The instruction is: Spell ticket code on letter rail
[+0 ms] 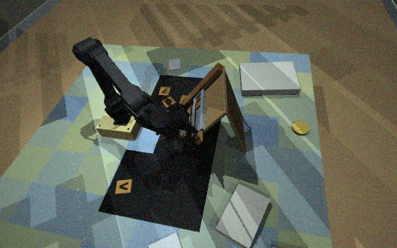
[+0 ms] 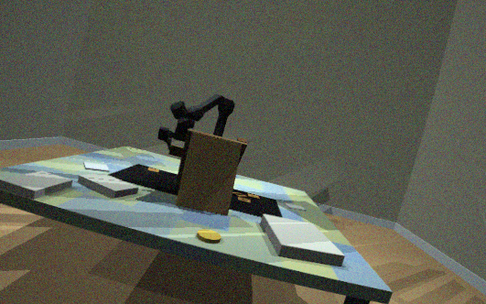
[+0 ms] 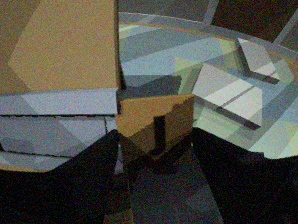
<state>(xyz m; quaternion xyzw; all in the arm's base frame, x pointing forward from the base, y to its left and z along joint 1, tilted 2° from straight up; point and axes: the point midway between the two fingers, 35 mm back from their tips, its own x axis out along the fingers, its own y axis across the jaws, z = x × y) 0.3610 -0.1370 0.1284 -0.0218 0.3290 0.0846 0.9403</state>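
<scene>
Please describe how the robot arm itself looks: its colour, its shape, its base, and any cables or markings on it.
The single jointed black arm is built of boxy, dark charcoal segments with a matte finish. It stands on a pale tan, block-shaped base. The black tool at its end is equally dark, with two blunt fingers filling the bottom of the wrist view. I can see no cables, labels or markings.

Yellow disc (image 1: 300, 127), grey slabs (image 1: 269, 78), perhaps boxes

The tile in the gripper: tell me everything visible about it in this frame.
The tile is a flat orange-tan square with a dark printed letter, partly in shadow, so the letter is not legible. The gripper is shut on its lower part and holds it upright, right beside the grey rail on the brown board. Contact with the rail cannot be told.
</scene>
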